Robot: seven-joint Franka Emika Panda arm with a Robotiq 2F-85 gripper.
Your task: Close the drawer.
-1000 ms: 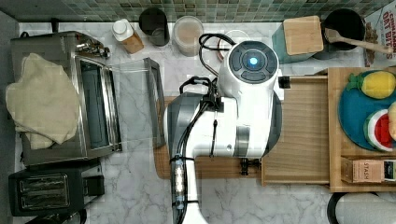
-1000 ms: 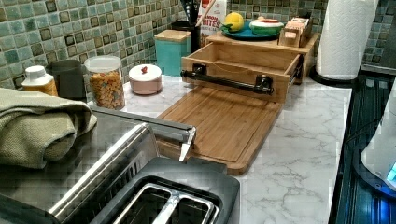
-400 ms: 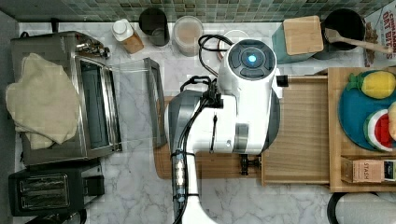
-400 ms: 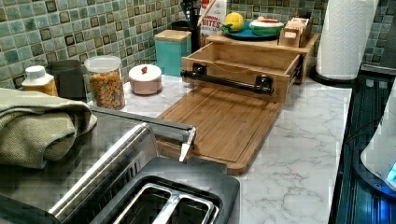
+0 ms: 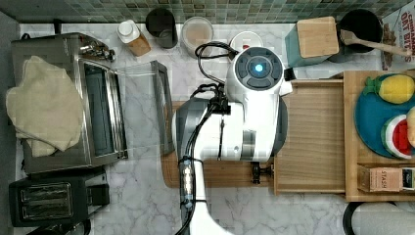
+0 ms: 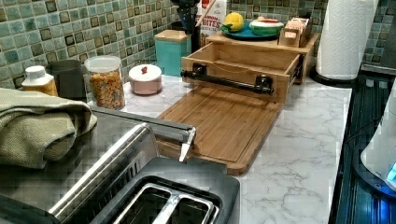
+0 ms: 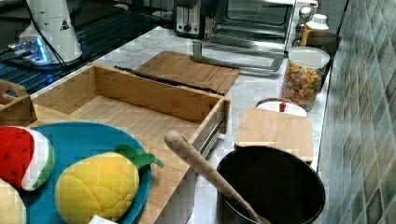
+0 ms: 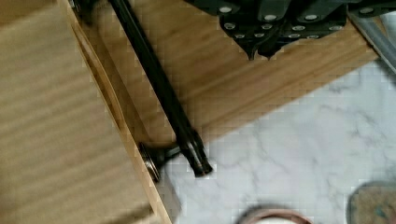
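Fingertips pinched together, holding nothing, we are hovering just outside the open drawer's bar handle, which runs crosswise.

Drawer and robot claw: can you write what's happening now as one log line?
drawer: open, empty | handle: free | claw: shut, above cutting board, beside handle, not touching | step: closing not started

A cutting board lies between toaster oven and drawer.
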